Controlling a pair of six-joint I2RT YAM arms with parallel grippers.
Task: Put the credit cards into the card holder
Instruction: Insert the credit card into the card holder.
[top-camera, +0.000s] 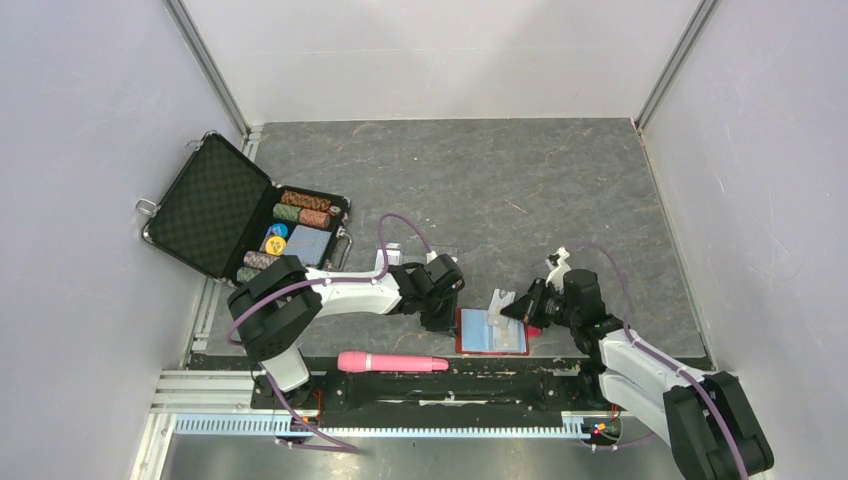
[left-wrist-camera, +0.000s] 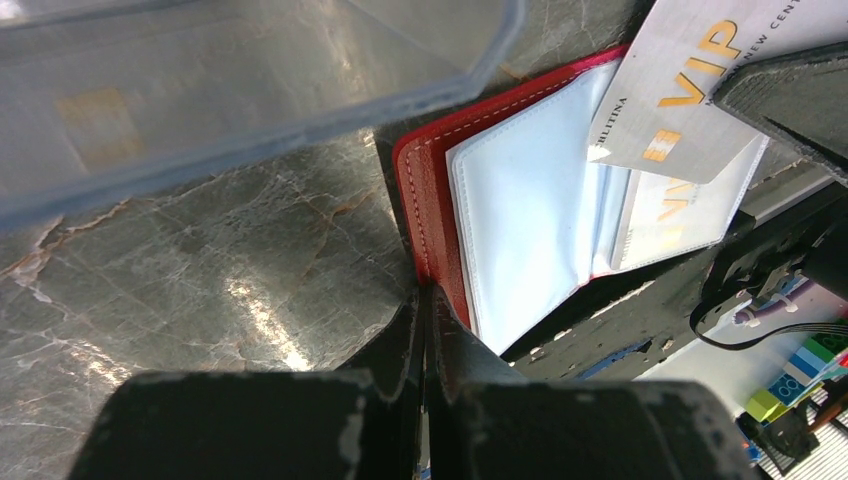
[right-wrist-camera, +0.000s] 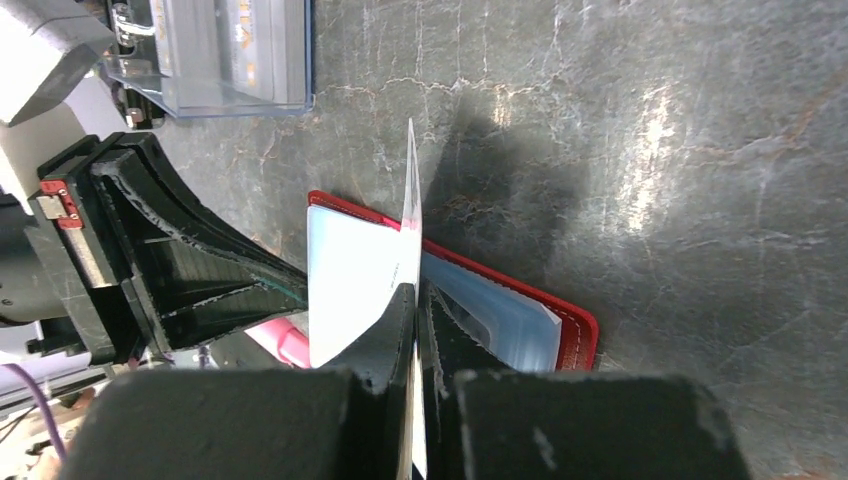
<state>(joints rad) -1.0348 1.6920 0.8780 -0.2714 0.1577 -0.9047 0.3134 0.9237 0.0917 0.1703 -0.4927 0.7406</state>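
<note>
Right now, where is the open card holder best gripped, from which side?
The card holder's red edge, from the left, where the left gripper pinches: it lies open, and the right gripper holds a credit card over the pockets.

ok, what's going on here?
The right gripper is shut on a credit card and holds it angled down at the open red card holder. That card is not in a pocket yet. The left gripper is shut with its tips at the holder's edge, apparently steadying it. I cannot tell whether it is pinching or pressing. Another card already sits behind a clear sleeve. A clear plastic case lies just beyond the holder.
</note>
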